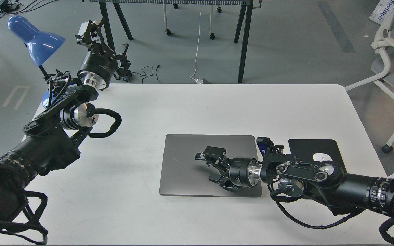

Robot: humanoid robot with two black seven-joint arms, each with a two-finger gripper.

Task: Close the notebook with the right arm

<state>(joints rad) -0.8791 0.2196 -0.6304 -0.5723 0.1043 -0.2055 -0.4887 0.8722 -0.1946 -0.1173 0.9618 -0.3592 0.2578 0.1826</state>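
Observation:
The notebook [186, 164] lies in the middle of the white table [217, 106] with its grey lid down flat on the base; screen and keys are hidden. My right arm [320, 174] comes in from the right and reaches low over the lid. My right gripper [207, 167] rests on or just above the right half of the lid, its fingers [205, 153] spread apart and holding nothing. My left gripper [90, 30], with a white-grey block on it, is raised beyond the table's far left corner, well away from the notebook.
A black mouse pad [315, 147] lies right of the notebook, with a white mouse [320, 157] partly hidden behind my right arm. A blue desk lamp [34, 37] stands at the far left. A white chair [388, 65] stands beyond the right edge.

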